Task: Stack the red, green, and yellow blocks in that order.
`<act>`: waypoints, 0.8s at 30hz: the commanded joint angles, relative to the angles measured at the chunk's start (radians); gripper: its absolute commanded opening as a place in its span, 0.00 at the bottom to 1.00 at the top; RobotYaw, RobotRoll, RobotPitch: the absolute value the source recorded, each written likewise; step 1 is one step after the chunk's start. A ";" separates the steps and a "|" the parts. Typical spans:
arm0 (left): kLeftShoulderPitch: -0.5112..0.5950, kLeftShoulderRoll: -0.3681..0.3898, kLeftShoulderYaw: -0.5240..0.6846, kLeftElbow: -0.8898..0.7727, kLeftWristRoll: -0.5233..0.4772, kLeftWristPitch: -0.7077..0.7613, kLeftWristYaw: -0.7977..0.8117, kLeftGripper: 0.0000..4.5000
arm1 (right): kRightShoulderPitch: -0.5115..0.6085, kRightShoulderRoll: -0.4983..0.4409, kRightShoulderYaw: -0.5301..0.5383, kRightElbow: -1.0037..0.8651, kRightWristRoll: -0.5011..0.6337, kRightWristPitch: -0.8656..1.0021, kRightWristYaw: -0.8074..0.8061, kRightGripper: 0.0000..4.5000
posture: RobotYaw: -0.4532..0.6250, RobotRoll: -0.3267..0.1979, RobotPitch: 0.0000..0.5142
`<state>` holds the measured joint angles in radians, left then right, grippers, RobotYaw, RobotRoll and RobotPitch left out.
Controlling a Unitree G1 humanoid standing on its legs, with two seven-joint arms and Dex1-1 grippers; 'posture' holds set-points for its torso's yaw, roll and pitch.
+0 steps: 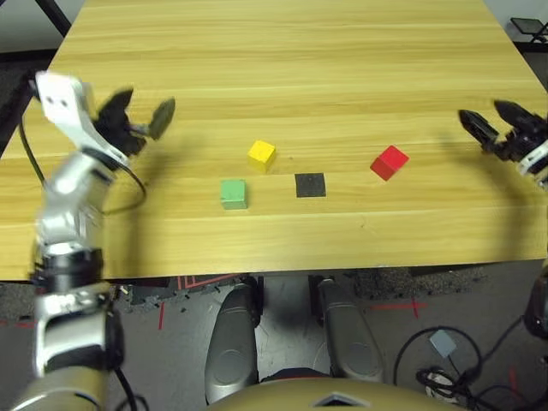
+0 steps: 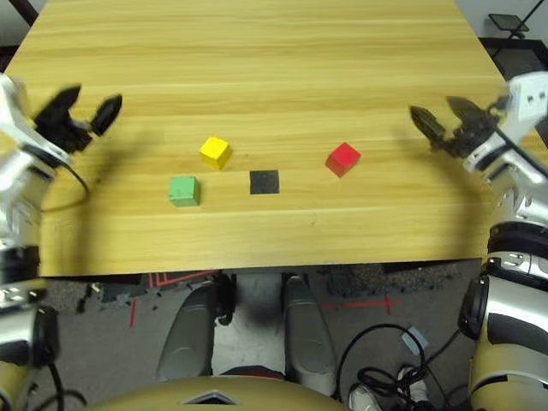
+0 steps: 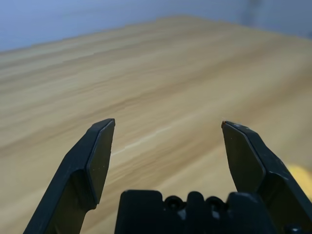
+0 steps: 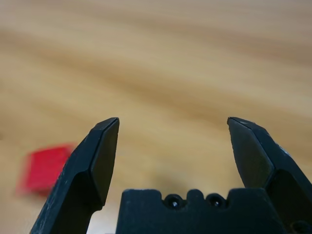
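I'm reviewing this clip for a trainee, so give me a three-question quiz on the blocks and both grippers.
1. True or false: the red block is stacked on the green block.
2. Which block lies nearest the right gripper? A) yellow B) green C) red
3. Fill in: the black patch lies between the red block and the ____ block.

Key: 1 false, all three blocks lie apart on the table. 2 C. 3 green. Both the right gripper and the left gripper are open and hold nothing.
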<state>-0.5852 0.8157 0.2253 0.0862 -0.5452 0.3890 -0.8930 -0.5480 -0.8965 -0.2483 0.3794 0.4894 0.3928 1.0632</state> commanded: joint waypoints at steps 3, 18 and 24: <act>-0.028 0.079 -0.089 -0.024 -0.037 0.131 -0.206 0.99 | 0.000 -0.068 0.073 -0.130 0.019 0.094 0.156 1.00 | 0.47 0.48 0.44; -0.024 0.158 -0.300 -0.159 0.059 0.160 -0.444 0.99 | -0.279 -0.027 0.363 0.020 -0.261 -0.027 0.317 1.00 | 0.52 0.46 0.42; 0.000 0.147 -0.300 -0.197 0.054 0.177 -0.428 0.99 | -0.277 0.029 0.374 -0.013 -0.301 0.036 0.250 1.00 | 0.54 0.46 0.44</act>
<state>-0.5993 0.9617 -0.0686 -0.0852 -0.4945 0.5499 -1.3197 -0.8349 -0.8699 0.1121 0.3903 0.2053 0.4010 1.3240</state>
